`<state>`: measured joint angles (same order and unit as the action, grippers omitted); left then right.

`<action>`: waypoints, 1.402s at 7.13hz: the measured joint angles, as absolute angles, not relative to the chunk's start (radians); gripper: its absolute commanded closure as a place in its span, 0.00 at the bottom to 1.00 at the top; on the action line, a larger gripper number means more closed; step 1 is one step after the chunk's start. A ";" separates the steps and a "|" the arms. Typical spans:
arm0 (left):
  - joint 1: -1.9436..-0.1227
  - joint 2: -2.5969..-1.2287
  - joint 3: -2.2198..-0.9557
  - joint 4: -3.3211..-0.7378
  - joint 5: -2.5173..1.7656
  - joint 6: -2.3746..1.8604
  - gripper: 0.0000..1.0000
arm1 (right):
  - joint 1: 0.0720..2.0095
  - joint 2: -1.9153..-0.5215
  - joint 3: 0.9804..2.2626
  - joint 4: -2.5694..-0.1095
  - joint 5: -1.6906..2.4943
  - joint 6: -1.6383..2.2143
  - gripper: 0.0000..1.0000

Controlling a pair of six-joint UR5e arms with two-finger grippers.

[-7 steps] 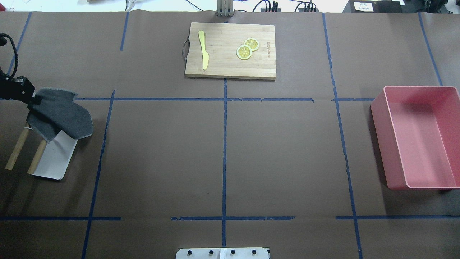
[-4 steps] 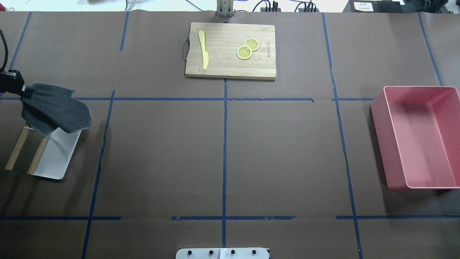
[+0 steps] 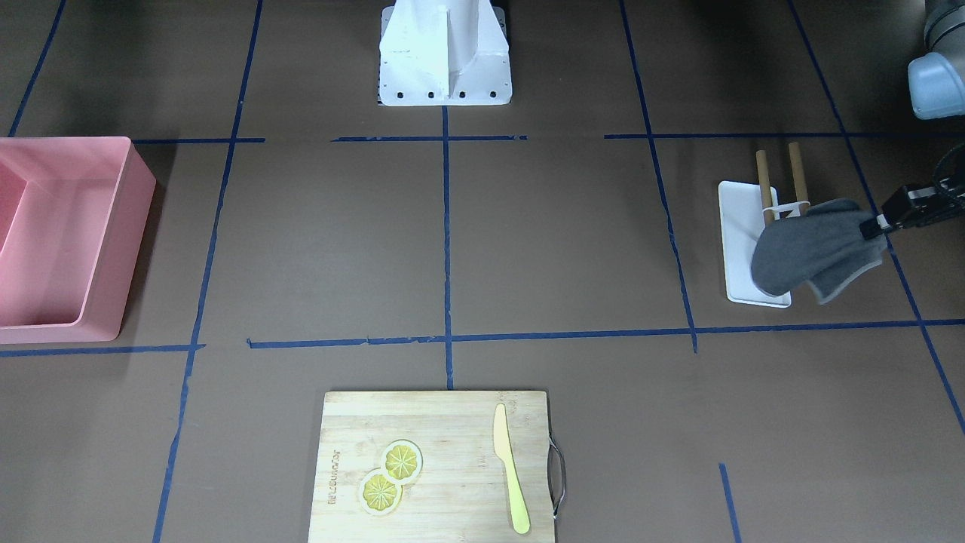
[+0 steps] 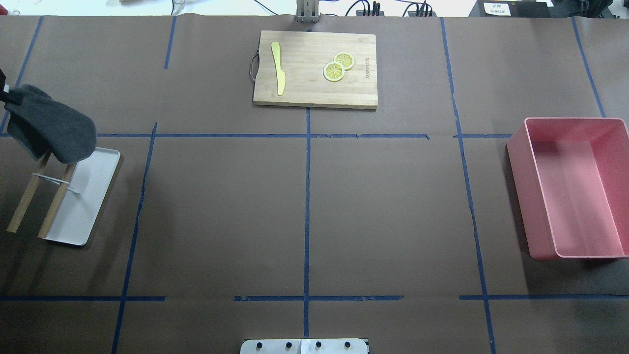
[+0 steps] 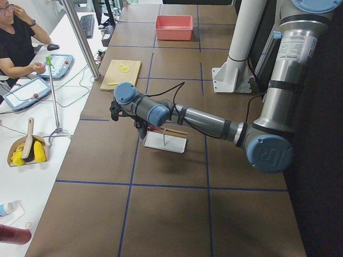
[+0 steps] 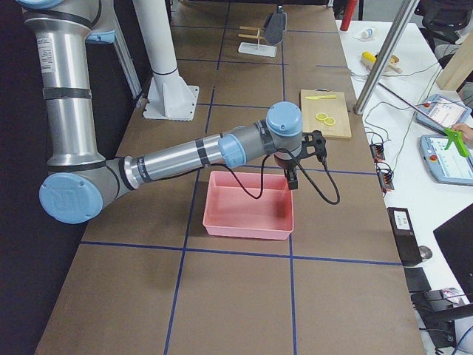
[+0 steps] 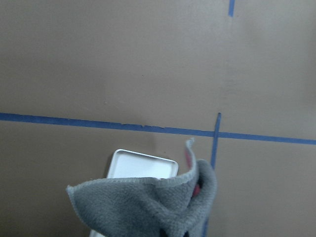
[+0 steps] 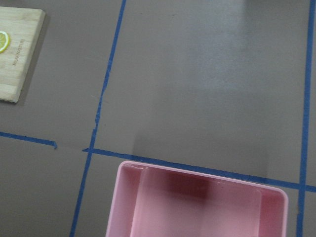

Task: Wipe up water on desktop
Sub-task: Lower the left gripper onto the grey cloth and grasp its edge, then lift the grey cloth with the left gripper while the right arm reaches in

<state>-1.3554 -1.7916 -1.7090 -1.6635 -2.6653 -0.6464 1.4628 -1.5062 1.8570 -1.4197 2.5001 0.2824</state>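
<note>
The desk (image 4: 393, 196) fills the overhead view: a flat, matte, dark-brown, paper-like sheet divided into large rectangles by thin blue tape lines, some of them frayed or broken.

At 3 o'clock on it stands a pink bin (image 4: 526, 196), a smooth, deep rectangle with rounded corners. The right fingers (image 6: 293, 179) hang above its rim. They show only in the side view, so whether they are wide or narrow cannot be told.

At 12 o'clock lies a pale bamboo cutting board (image 4: 304, 91) with a thin wire handle at its 9 o'clock edge. A line of burnt-in lettering runs along its 3 o'clock edge, too small to read.

At 9 o'clock sits a white tray (image 4: 83, 216), shallow and rimmed with rounded corners. Two round wooden dowels (image 4: 22, 206) slant up from it, joined by a thin pale band.

A cloth (image 4: 54, 130), grey and fleecy with a paler stitched hem, droops in soft folds clear of the desk, above the tray's 12 o'clock end. It covers the tops of the dowels in the overhead view. The left fingers (image 3: 874, 225) are pinched narrow on one corner of it.

On the board, a yellow knife (image 4: 278, 69) lies at the 9 o'clock side. Two round lemon slices (image 4: 334, 72) overlap at the 3 o'clock side.
</note>
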 measured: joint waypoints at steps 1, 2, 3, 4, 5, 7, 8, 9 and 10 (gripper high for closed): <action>-1.359 -1.860 -1.744 -1.549 -2.667 -0.690 0.98 | 1.398 -1.492 1.888 -1.374 2.492 0.353 0.01; -1.356 -1.914 -1.761 -1.483 -2.668 -0.755 0.98 | 1.329 -1.451 1.903 -1.327 2.466 0.452 0.01; -1.344 -1.953 -1.766 -1.463 -2.670 -0.845 0.98 | 1.257 -1.385 1.913 -1.301 2.419 0.567 0.01; -1.322 -1.991 -1.768 -1.461 -2.670 -0.950 0.98 | 1.174 -1.312 1.932 -1.290 2.349 0.666 0.01; -1.300 -2.020 -1.769 -1.461 -2.670 -1.031 0.98 | 1.062 -1.251 1.970 -1.287 2.219 0.743 0.01; -1.255 -2.051 -1.767 -1.464 -2.664 -1.103 0.98 | 0.816 -1.154 2.027 -1.285 1.927 0.865 0.01; -1.232 -2.064 -1.762 -1.470 -2.662 -1.132 0.98 | 0.735 -1.107 2.035 -1.284 1.843 0.895 0.01; -1.208 -2.076 -1.758 -1.485 -2.660 -1.174 0.98 | 0.677 -1.068 2.040 -1.283 1.787 0.902 0.02; -1.176 -2.086 -1.757 -1.524 -2.653 -1.219 0.98 | 0.626 -1.035 2.041 -1.283 1.732 0.899 0.02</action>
